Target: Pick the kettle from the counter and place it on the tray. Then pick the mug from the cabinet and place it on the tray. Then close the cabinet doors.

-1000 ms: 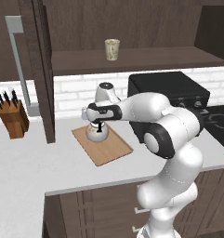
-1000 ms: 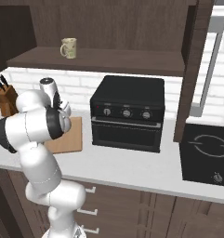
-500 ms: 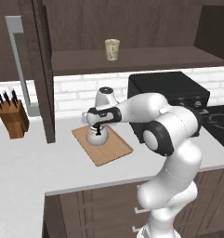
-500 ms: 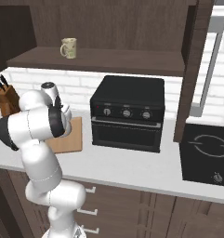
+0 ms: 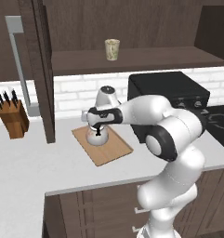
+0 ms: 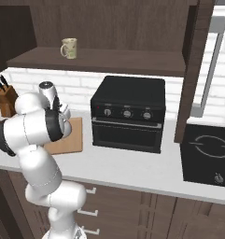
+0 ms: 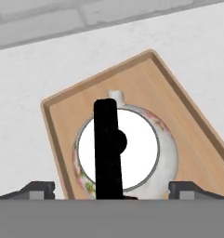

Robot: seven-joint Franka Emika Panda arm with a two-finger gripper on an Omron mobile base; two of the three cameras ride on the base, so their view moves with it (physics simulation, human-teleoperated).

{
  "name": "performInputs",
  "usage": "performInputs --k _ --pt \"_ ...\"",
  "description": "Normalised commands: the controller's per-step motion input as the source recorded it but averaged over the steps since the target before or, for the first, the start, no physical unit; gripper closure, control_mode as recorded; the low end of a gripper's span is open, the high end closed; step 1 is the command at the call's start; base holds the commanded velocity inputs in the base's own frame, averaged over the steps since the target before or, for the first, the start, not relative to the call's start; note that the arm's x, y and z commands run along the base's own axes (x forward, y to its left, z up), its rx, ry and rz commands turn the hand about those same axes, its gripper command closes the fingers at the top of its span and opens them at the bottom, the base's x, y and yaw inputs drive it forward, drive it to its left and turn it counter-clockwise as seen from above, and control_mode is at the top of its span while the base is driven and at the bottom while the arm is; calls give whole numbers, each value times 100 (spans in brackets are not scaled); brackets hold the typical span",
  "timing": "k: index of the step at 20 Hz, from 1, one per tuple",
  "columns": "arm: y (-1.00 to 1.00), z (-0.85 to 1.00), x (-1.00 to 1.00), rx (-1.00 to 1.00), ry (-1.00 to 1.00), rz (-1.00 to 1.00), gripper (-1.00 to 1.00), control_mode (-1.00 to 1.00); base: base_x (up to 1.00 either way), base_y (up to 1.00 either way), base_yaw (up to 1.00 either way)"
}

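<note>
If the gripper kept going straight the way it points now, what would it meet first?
Most likely the thin black arched handle of the squat white floral kettle on the light-brown wooden tray; the open gripper points down at it, fingertips either side.

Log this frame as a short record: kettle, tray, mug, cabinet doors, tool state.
kettle: kettle sits upright on the tray, black handle on top
tray: tray lies on the counter, left of the black oven
mug: mug on the cabinet shelf
cabinet doors: cabinet doors open
tool: tool above the kettle, fingers spread wide to either side, no grip
</note>
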Motion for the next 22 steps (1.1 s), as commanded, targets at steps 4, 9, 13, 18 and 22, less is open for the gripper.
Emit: performInputs --k 4,9,13,18,22 --pt "-4 51 -72 0 -8 0 -100 -100 0 0 0" --pt "-29 69 -73 0 0 -5 -100 -100 0 0 0" --pt "-15 3 -7 0 0 -5 -100 -100 0 0 0" --pt "0 10 -12 0 -5 0 -100 -100 0 0 0" --pt "-3 58 -42 0 -8 -2 -100 -100 0 0 0"
